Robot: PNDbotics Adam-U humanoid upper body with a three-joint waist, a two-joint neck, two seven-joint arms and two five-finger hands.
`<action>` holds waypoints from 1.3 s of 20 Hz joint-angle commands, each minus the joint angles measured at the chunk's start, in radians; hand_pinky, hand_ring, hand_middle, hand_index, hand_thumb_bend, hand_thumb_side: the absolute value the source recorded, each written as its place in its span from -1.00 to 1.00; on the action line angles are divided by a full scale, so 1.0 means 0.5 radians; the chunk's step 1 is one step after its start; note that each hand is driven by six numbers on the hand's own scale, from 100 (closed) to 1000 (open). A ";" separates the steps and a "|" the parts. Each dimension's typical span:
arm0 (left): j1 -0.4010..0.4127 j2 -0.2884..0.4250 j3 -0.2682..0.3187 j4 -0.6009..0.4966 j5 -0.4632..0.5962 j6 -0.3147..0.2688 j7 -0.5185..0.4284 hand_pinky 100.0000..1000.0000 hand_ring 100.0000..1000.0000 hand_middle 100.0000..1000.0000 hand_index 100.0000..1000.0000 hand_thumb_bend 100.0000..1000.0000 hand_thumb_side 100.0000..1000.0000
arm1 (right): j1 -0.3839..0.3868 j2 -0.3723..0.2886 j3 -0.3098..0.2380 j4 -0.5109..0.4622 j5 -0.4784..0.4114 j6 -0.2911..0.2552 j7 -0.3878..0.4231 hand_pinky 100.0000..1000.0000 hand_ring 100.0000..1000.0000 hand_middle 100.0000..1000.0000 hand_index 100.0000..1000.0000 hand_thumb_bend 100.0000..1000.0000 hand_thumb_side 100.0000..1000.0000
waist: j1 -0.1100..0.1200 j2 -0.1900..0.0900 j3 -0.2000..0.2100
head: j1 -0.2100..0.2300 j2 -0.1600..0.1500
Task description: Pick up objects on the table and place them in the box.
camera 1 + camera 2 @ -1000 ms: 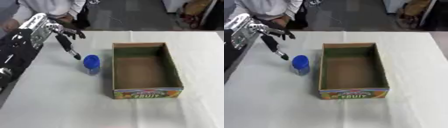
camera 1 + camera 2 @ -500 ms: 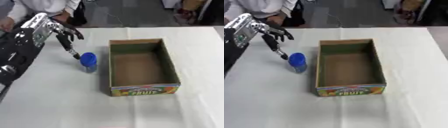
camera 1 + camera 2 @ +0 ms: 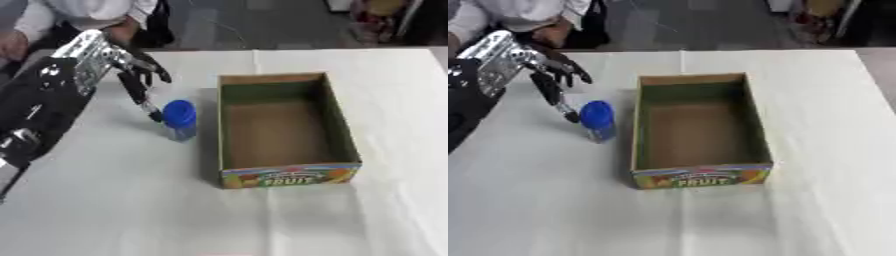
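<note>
A small clear bottle with a blue cap [image 3: 179,119] stands upright on the white table, just left of an open cardboard box [image 3: 278,129] with a fruit label on its front. The box is empty inside. My left hand [image 3: 131,75] comes in from the upper left, open, with one long finger [image 3: 149,107] stretched down toward the bottle's cap, its tip right beside the cap on the left. The other fingers spread out above. My right hand shows in no view.
The white tablecloth [image 3: 131,200] covers the table, with room in front of and right of the box. A person in white sits at the far edge, upper left, away from the bottle.
The whole picture has shifted, so the camera moved. My left hand stays by the bottle, its stretched finger slightly nearer the cap.
</note>
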 commanded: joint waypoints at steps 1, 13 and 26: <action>-0.046 0.039 -0.001 -0.019 0.030 -0.101 -0.083 0.54 0.56 0.98 1.00 0.39 -0.10 | -0.030 -0.021 -0.010 -0.031 -0.011 -0.001 0.012 -0.79 -0.14 -0.15 0.07 -0.96 0.82 | 0.001 -0.029 0.000 | 0.014 -0.001; 0.010 0.144 -0.238 -0.279 0.255 -0.112 -0.083 0.57 0.56 0.95 1.00 0.38 -0.08 | 0.002 -0.055 -0.003 -0.031 -0.007 -0.002 0.023 -0.78 -0.13 -0.14 0.08 -0.97 0.81 | 0.022 -0.067 0.028 | 0.014 0.029; 0.023 0.128 -0.337 -0.331 0.426 -0.075 -0.083 0.24 0.52 1.00 1.00 0.35 -0.14 | -0.007 -0.069 -0.005 -0.031 -0.039 0.001 0.042 -0.77 -0.13 -0.14 0.08 -0.98 0.81 | 0.037 -0.085 0.017 | 0.025 0.047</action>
